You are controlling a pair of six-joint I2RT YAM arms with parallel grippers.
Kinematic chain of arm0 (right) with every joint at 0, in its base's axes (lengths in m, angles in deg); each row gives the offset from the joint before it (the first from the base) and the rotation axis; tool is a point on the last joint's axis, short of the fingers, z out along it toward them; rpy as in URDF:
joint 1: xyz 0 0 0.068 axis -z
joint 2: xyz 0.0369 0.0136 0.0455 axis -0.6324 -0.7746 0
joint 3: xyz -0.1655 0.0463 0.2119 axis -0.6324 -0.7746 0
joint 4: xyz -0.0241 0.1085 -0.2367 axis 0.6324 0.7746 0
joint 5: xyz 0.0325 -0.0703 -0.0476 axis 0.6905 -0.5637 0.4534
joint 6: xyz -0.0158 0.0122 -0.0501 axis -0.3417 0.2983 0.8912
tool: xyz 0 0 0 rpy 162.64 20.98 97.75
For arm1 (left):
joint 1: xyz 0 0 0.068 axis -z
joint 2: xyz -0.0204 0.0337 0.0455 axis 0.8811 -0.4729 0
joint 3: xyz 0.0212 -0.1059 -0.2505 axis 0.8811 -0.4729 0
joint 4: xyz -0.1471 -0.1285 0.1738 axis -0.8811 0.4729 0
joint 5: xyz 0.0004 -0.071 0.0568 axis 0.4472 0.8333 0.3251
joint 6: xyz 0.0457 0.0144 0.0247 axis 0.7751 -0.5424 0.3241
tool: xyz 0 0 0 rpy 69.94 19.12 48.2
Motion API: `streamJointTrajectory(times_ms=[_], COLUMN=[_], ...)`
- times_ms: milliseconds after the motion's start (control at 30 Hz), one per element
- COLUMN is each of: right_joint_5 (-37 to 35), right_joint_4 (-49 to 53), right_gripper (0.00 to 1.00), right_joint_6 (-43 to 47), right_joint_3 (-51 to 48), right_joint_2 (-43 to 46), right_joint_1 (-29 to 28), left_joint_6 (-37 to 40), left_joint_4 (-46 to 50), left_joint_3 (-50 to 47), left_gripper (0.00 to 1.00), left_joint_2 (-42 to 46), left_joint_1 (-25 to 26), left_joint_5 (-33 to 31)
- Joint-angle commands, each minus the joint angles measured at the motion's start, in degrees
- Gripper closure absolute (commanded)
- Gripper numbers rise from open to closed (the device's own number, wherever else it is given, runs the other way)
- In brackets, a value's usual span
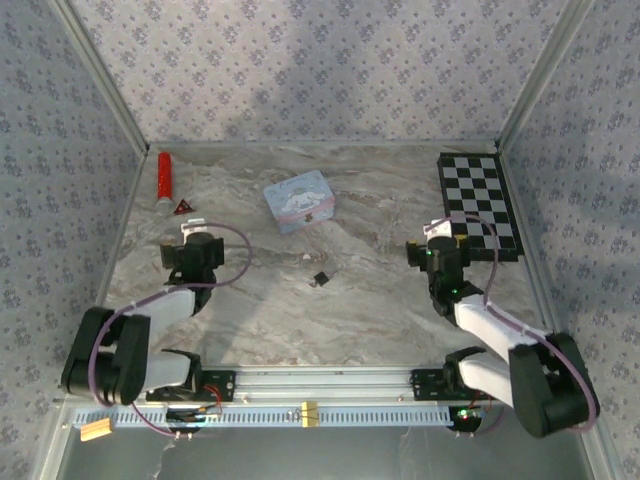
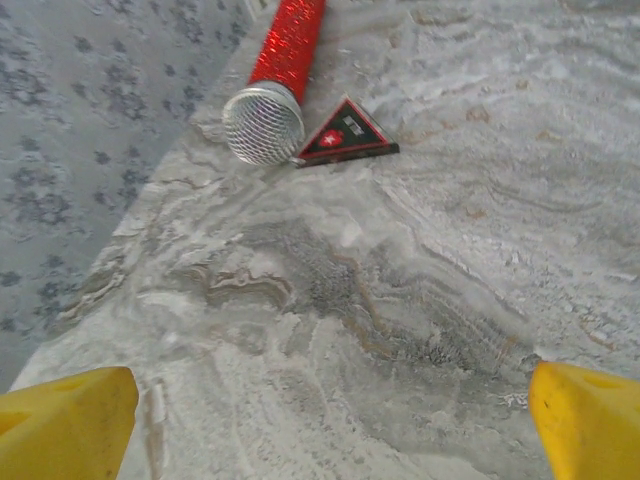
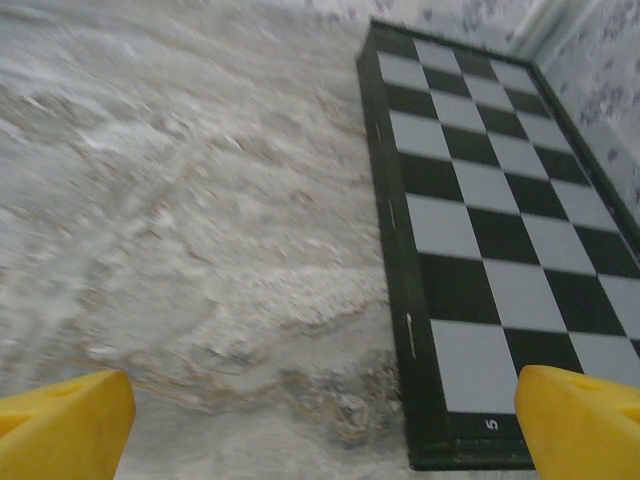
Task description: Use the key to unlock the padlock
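The padlock [image 1: 321, 279], a tiny blackish block, lies on the marble table near the middle, between the two arms. A tiny dull speck just up and left of it looks like the key [image 1: 308, 261], too small to make out. My left gripper [image 1: 191, 230] hovers at the left, well away from the padlock, and is open. Its yellow fingertips [image 2: 65, 425] stand wide over bare marble. At the right, beside the chessboard, my right gripper [image 1: 432, 230] is open too. Nothing lies between its fingertips [image 3: 60, 425].
A red glitter microphone [image 2: 280, 80] and a small red triangle [image 2: 348, 135] lie ahead of the left gripper by the left wall. A pastel cartoon tin [image 1: 299, 200] sits at the back centre. The chessboard [image 3: 500, 230] lies along the right wall. Patterned walls enclose the table.
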Motion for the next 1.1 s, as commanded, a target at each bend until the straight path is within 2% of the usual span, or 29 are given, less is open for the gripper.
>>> streamJointTrajectory(times_ms=[0, 67, 133, 167, 233, 333, 400, 467, 533, 700, 800, 867, 1067], right_joint_5=[4.87, 7.24, 9.89, 10.88, 12.48, 14.96, 17.14, 17.19, 18.13, 19.45, 16.51, 18.78, 18.22], right_joint_4=[-14.55, -18.38, -21.58, -22.59, -24.65, -28.55, -30.77, -34.76, -37.62, -36.25, -26.69, -23.70, -24.70], right_gripper=[0.01, 0.01, 0.01, 0.01, 0.01, 0.01, 0.01, 0.01, 0.01, 0.01, 0.01, 0.01, 0.01], right_joint_6=[2.53, 3.22, 4.94, 5.34, 5.48, 5.45, 4.43, 3.14, 1.76, 1.07, -1.62, -3.63, -3.48], right_joint_3=[-1.21, -1.98, -2.50, -2.71, -3.20, -4.12, -4.47, -5.56, -6.38, -2.82, 2.17, 3.24, 2.92], right_joint_2=[-3.60, -5.49, -6.99, -7.72, -9.07, -11.48, -13.63, -15.60, -17.11, -22.61, -22.71, -22.35, -22.48], right_joint_1=[2.85, 4.06, 4.93, 5.35, 6.20, 7.72, 9.42, 10.54, 11.94, 13.16, 14.10, 16.34, 16.26], left_joint_6=[5.96, 6.16, 4.39, 3.58, 2.15, 2.16, 1.23, -0.88, -1.42, -1.42, -1.36, -1.36, -1.33], left_joint_4=[-16.72, -18.98, -19.82, -23.33, -29.04, -24.83, -24.96, -20.96, -22.21, -21.99, -21.93, -21.93, -21.93], left_joint_3=[-1.26, -1.23, -1.45, -2.40, -3.06, -0.64, 1.21, 2.26, 1.91, 1.97, 1.98, 2.01, 1.97], left_gripper=[0.00, 0.00, 0.00, 0.00, 0.00, 0.00, 0.00, 0.00, 0.00, 0.00, 0.00, 0.00, 0.00], left_joint_2=[-2.76, -3.92, -4.54, -6.37, -10.70, -11.91, -14.77, -13.95, -14.23, -14.14, -14.09, -14.12, -14.09], left_joint_1=[-2.10, -3.54, -6.15, -7.70, -8.56, -9.25, -9.74, -10.94, -11.72, -11.69, -11.76, -11.72, -11.70], left_joint_5=[8.55, 11.12, 18.13, 21.19, 20.55, 23.21, 21.50, 20.78, 21.64, 21.70, 21.76, 21.70, 21.69])
